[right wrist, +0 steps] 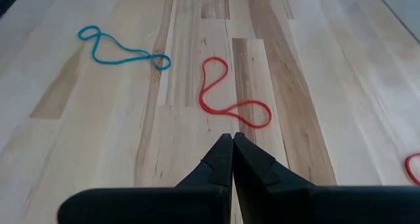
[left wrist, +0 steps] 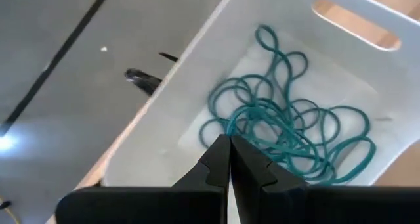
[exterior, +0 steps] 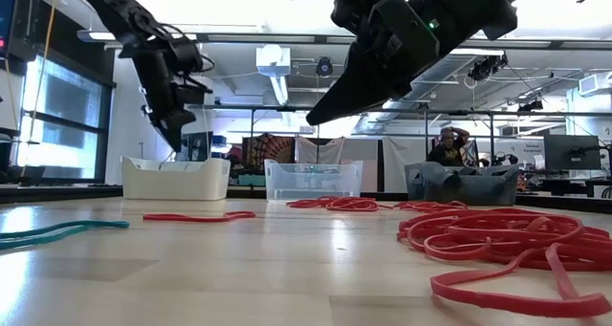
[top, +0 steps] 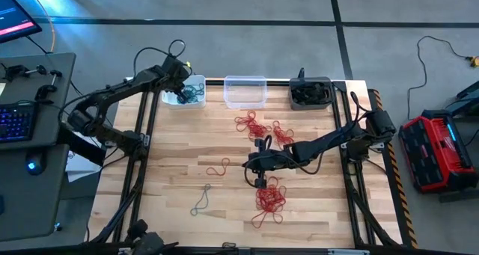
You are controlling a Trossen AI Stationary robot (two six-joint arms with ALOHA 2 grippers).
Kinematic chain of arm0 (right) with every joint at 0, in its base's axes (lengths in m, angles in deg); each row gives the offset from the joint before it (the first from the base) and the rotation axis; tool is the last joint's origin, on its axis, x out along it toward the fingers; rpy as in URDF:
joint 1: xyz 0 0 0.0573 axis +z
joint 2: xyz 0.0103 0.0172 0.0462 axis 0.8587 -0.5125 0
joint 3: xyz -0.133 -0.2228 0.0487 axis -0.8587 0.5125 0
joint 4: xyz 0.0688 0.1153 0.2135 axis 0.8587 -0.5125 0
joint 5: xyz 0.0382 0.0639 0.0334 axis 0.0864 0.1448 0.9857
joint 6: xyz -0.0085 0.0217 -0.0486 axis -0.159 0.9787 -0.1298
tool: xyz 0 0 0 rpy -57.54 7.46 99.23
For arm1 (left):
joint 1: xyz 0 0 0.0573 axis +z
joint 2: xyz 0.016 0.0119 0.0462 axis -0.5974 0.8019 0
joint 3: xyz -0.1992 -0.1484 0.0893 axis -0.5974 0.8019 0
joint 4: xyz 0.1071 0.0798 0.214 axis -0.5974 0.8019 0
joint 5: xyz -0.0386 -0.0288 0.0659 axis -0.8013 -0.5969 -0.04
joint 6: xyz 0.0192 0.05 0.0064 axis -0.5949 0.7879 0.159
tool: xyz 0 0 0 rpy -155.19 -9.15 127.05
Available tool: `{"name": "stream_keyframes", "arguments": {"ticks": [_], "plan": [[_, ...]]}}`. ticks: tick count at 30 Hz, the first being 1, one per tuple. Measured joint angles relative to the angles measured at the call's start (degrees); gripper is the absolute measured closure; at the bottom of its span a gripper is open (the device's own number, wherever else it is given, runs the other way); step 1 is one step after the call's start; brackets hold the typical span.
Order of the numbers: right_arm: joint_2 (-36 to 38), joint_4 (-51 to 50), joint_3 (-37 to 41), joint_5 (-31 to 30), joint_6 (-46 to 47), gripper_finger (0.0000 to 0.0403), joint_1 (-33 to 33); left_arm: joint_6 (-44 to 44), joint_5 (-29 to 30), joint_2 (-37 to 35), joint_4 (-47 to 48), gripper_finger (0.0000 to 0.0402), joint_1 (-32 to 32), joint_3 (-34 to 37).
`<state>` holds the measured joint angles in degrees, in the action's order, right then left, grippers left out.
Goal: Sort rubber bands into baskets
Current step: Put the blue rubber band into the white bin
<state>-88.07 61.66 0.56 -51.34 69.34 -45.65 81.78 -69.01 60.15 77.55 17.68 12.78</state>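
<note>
The white basket (top: 184, 91) at the far left holds a bunch of teal rubber bands (left wrist: 289, 135). My left gripper (left wrist: 230, 140) is shut and slants down over that bunch, its tips just above the basket's rim (exterior: 175, 163). The clear basket (top: 245, 90) and the dark grey basket (top: 310, 93) stand to its right along the far edge. My right gripper (right wrist: 232, 137) is shut and hangs above mid-table (top: 250, 165), pointing at a single red band (right wrist: 233, 99) with a teal band (right wrist: 121, 52) beyond it. Red bands lie in piles (top: 269, 199). My left gripper's shut tips stand in front of the teal strands (left wrist: 231, 119) in its wrist view. I cannot tell whether they touch or hold a strand.
More red bands lie in heaps (top: 254, 124) near the clear basket and beside them (top: 281, 135). Dark bands fill the grey basket. A teal band (top: 200, 200) lies toward the near left. Bare wood shows along the left side and the near edge.
</note>
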Motion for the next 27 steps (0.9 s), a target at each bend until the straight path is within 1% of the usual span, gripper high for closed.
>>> {"name": "stream_keyframes", "arguments": {"ticks": [10, 14, 19, 27], "plan": [[-0.10, -0.29, 0.01, 0.00, -0.16, 0.0403, 0.00, -0.34, -1.29, 7.77, -4.84, 0.0401, -1.98, 0.00], [-0.08, -0.38, 0.01, 0.00, -0.02, 0.0403, 0.00, -0.79, -1.91, 9.79, -6.29, 0.0396, -2.60, 0.00], [-0.08, -1.26, 0.01, 0.02, 1.45, 0.0403, 0.02, -0.76, -1.92, 8.68, -5.67, 0.0366, -3.37, 0.00], [-0.08, -1.23, 0.01, 0.02, 1.51, 0.0403, 0.02, -2.87, -3.24, 2.24, -3.50, 0.0300, -6.14, 0.00]]}}
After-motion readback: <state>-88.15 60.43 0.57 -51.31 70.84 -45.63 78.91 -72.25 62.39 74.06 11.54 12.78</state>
